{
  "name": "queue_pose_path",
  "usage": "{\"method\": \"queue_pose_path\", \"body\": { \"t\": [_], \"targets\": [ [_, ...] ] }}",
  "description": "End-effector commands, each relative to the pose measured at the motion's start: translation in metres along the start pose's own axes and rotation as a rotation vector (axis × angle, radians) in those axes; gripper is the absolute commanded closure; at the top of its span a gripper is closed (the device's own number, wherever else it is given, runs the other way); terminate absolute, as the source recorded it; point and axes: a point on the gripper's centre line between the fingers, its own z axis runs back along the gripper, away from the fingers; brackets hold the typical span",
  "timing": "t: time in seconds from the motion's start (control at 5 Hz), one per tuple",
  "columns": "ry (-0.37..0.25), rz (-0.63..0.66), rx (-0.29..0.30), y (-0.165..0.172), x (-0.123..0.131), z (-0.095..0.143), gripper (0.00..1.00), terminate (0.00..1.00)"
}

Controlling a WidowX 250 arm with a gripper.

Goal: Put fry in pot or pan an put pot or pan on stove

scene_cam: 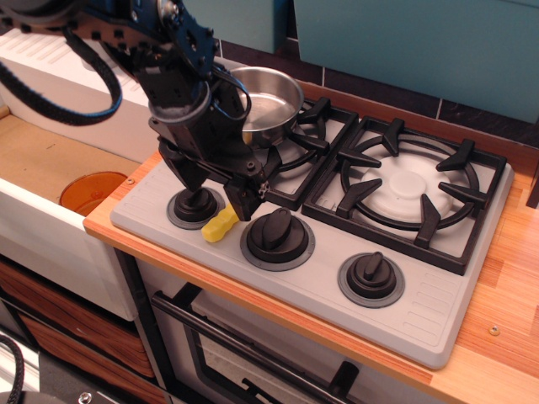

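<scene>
Fry (220,225): on stove (438,311) panel, not in pot (268,103). Pot: on rear-left burner. End effector (221,200): fingers spread astride fry, ungrasped.

One yellow fry (220,225), one steel saucepan (265,103), one orange bowl (91,191). One grey stove (438,324) bearing two black burner grates (410,198) and three black knobs (277,233).

Teal wall (404,42), wooden counter (505,278)
</scene>
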Motion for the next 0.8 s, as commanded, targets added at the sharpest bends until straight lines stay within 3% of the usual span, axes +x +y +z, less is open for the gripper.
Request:
{"method": "queue_pose_path", "body": {
  "t": [0.0,0.6],
  "targets": [
    [-0.073,-0.043,0.005,0.009,0.015,-0.021,0.0,0.0],
    [-0.081,-0.086,0.005,0.021,0.03,-0.033,0.0,0.0]
  ]
}}
